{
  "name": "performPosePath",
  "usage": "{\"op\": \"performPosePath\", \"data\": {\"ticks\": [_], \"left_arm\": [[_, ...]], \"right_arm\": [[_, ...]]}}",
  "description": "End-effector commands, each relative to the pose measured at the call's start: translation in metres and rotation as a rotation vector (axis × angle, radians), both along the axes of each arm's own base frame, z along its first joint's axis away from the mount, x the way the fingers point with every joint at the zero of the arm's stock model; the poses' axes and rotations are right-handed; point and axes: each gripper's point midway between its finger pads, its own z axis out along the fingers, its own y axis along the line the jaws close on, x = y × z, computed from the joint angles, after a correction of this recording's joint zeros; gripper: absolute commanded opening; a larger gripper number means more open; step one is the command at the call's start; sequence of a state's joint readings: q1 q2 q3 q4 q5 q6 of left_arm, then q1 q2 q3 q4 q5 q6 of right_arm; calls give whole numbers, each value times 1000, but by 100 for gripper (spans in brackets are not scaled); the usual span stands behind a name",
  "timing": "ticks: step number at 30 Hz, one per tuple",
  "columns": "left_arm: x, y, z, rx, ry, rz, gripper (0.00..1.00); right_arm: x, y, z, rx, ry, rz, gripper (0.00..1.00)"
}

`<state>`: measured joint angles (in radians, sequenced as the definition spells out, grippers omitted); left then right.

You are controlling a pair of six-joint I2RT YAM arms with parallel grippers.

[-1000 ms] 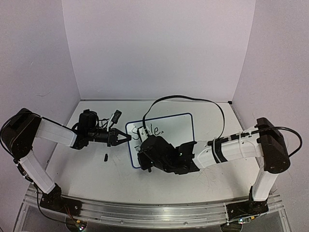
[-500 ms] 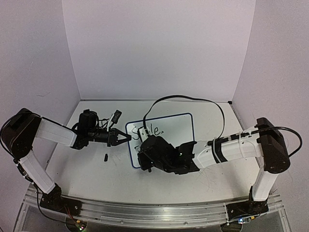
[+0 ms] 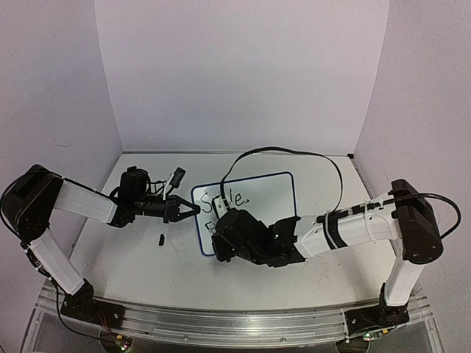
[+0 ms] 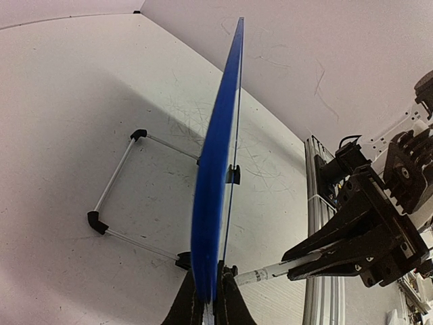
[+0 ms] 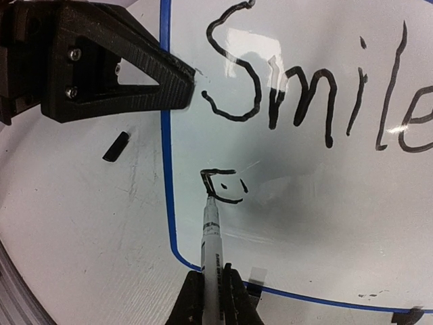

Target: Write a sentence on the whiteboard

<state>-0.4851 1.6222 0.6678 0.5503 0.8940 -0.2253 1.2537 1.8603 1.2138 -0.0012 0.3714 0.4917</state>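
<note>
Smearing the sentence (image 5: pixel 304 95) is risked if the whiteboard (image 5: pixel 325 217), clamped by the left gripper (image 4: pixel 210 298), slips under the marker (image 5: pixel 211 233) pinched by the right gripper (image 5: pixel 215 294).

The small blue-rimmed whiteboard (image 3: pixel 274 193) is unobstructed toward its far-right corner. The left gripper (image 3: pixel 196 209) blocks its left edge. The right gripper (image 5: pixel 215 290), white marker (image 5: pixel 211 230) and arm cover the near middle and near-right corner. A black cable (image 3: pixel 294 151) arches overhead, and a small black oblong piece (image 3: pixel 160 238) lies on the white tabletop (image 3: pixel 176 279) left of it.
</note>
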Motion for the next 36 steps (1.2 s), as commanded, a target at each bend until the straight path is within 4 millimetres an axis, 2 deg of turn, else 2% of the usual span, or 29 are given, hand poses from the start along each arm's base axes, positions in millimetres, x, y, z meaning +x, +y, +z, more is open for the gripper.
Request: {"op": "performPosePath", "data": {"ticks": [1, 9, 21, 36], "left_arm": [[7, 0, -16, 59, 4, 33, 0], [7, 0, -17, 59, 5, 34, 0], [8, 0, -16, 58, 4, 33, 0], [7, 1, -16, 60, 1, 35, 0]], "right_arm": [[6, -17, 4, -18, -10, -56, 0], [9, -25, 5, -23, -24, -94, 0], [7, -34, -2, -50, -2, -111, 0], [0, -30, -11, -58, 37, -81, 0]]}}
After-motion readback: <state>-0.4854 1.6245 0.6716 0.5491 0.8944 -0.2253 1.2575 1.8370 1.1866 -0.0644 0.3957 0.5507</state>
